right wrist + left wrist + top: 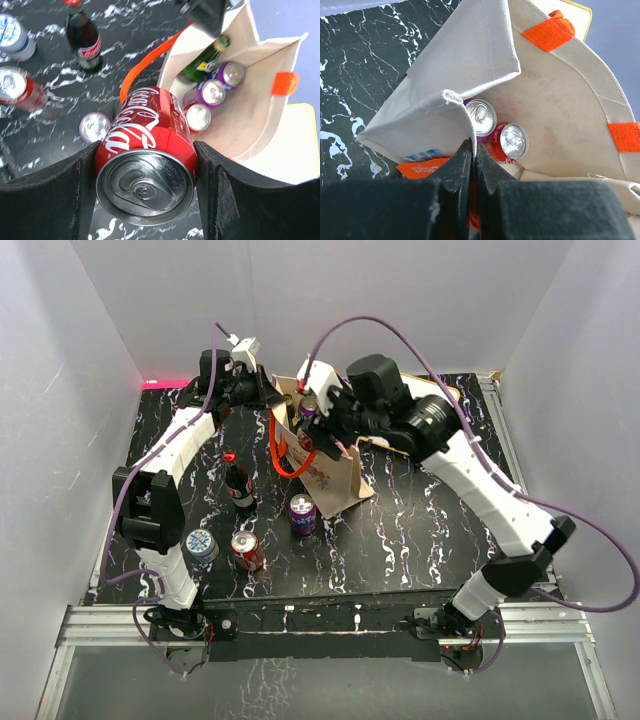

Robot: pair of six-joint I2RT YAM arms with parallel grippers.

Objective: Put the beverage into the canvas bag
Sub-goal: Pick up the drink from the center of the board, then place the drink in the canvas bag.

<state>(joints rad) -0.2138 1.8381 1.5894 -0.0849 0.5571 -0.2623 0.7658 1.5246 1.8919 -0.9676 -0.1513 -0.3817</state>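
The canvas bag (335, 478) stands open at the table's middle back, beige with orange handles and a floral print. My left gripper (272, 393) is shut on the bag's rim (451, 97) and holds the mouth open; its jaws (473, 152) pinch the cloth. My right gripper (146, 159) is shut on a red Coca-Cola can (147, 145), tilted, just above and beside the bag's opening (260, 125). Inside the bag are a green bottle (200, 67), two purple cans (212, 92) and a red can (198, 116). The left wrist view shows a purple can (481, 116) and a red can (512, 141).
On the table in front of the bag stand a cola bottle (238, 485), a purple can (302, 513), a red can (246, 550) and a blue-and-white can (200, 545). A yellow-edged board (440, 390) lies behind the bag. White walls enclose the table.
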